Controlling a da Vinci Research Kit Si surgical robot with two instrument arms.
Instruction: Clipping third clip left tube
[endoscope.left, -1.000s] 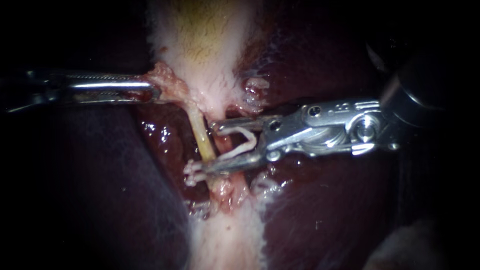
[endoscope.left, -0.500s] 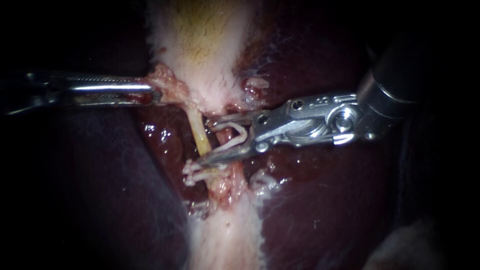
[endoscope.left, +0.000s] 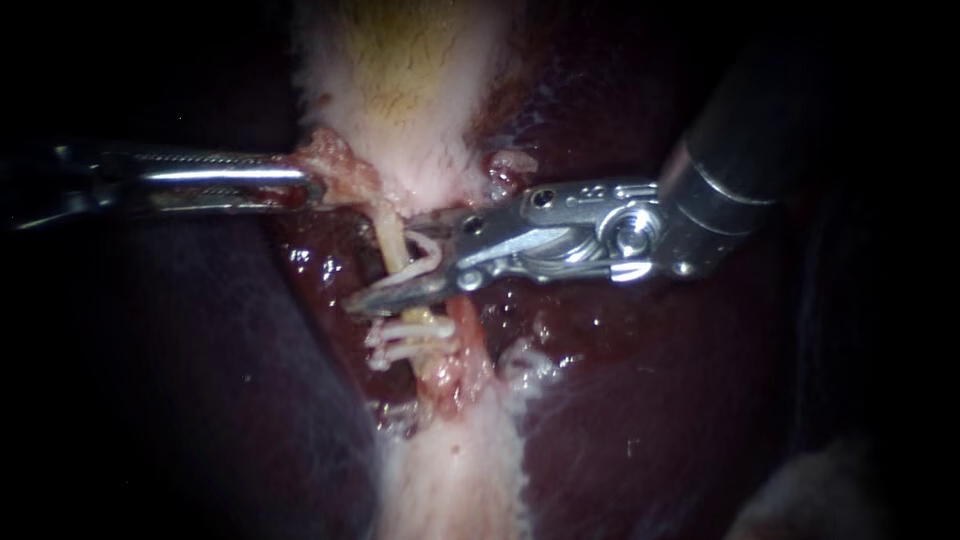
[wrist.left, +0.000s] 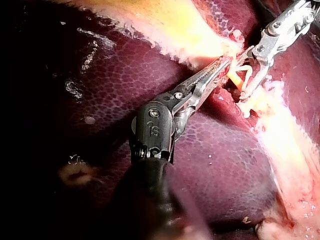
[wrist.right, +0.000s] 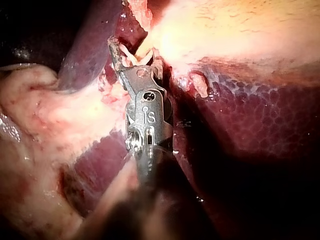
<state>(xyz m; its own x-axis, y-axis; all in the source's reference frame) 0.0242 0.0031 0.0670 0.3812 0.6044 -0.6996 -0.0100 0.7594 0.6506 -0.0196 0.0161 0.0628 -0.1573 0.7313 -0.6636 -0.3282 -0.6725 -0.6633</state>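
With the claw of the right instrument (endoscope.left: 385, 265) held half open on a white clip (endoscope.left: 428, 255) astride the left tube (endoscope.left: 390, 245), a skewed closing was judged likely to catch it only partly. The thin, yellowish tube was seen at 12 o'clock of two clips (endoscope.left: 410, 332). The claw of the left instrument (endoscope.left: 300, 185) was clamped on pale tissue (endoscope.left: 335, 160).

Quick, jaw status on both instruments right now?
Left instrument: jaws shut on pink tissue.
Right instrument: jaws hold an unclosed clip, the tube between them.
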